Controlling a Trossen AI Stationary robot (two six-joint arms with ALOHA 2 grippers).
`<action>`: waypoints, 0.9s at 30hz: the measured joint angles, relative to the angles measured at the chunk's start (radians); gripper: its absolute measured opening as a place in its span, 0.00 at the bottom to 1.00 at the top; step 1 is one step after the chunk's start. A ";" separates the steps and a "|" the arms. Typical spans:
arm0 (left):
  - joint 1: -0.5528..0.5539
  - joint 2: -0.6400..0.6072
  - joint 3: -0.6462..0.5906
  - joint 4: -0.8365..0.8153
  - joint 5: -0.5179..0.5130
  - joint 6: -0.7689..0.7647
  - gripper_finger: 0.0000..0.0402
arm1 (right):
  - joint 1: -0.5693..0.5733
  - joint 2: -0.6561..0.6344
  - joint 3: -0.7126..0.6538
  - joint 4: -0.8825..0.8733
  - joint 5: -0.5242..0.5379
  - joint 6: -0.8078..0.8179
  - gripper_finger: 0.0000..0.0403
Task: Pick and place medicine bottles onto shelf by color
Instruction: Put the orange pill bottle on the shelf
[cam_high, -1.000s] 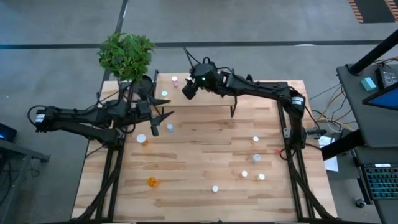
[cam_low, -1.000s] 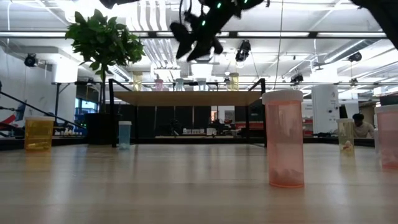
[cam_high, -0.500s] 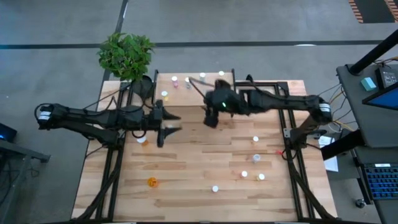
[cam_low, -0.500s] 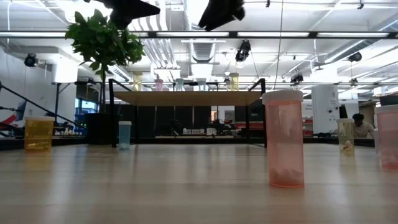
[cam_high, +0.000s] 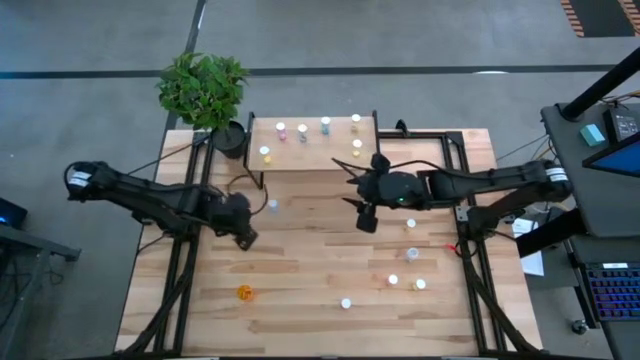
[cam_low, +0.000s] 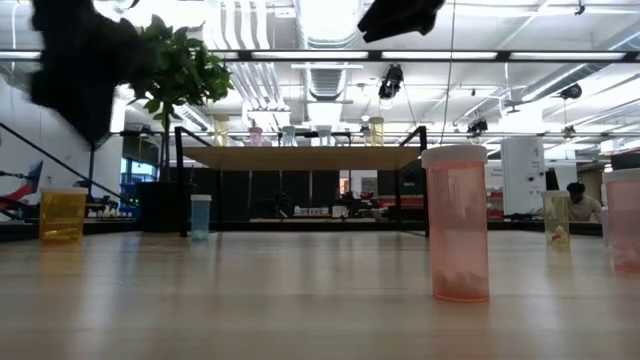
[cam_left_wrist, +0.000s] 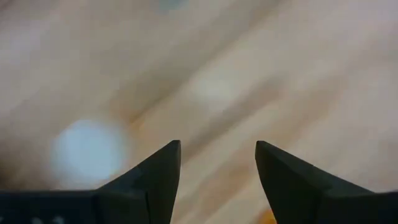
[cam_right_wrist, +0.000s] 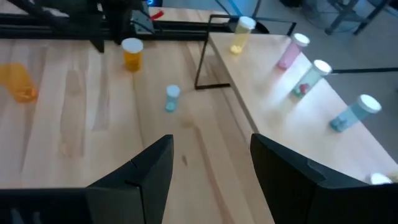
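High view: the left gripper (cam_high: 243, 232) hangs low over the table's left half, empty. The yellow-orange bottle seen earlier near it is hidden, probably under the gripper; a small blue bottle (cam_high: 272, 205) stands just beside it toward the shelf (cam_high: 312, 160). The right gripper (cam_high: 366, 215) hovers mid-table, off the shelf's front edge; loose bottles (cam_high: 411, 254) lie well apart toward its own side. The left arm is the nearer one to the blue bottle.

Low view: bottles stand upright, long axis vertical. A pink bottle (cam_low: 457, 223) is closest to the camera.

Left wrist view: fingers (cam_left_wrist: 155, 171) apart, nothing between them. A pale round cap (cam_left_wrist: 87, 151) sits off to one side of the gap, not centred.

Right wrist view: fingers (cam_right_wrist: 146, 168) apart and empty; the blue bottle and a yellow bottle (cam_right_wrist: 132, 54) stand ahead, with more on the shelf.
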 joint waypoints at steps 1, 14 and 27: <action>0.000 0.009 -0.002 -0.073 -0.002 -0.054 0.48 | 0.000 -0.013 -0.019 0.011 0.002 0.000 0.51; 0.003 0.069 -0.040 -0.211 -0.063 -0.166 0.51 | 0.000 -0.109 -0.149 0.119 0.002 0.004 0.51; 0.016 0.139 -0.044 -0.209 -0.133 -0.193 0.69 | 0.000 -0.106 -0.151 0.127 0.002 0.003 0.51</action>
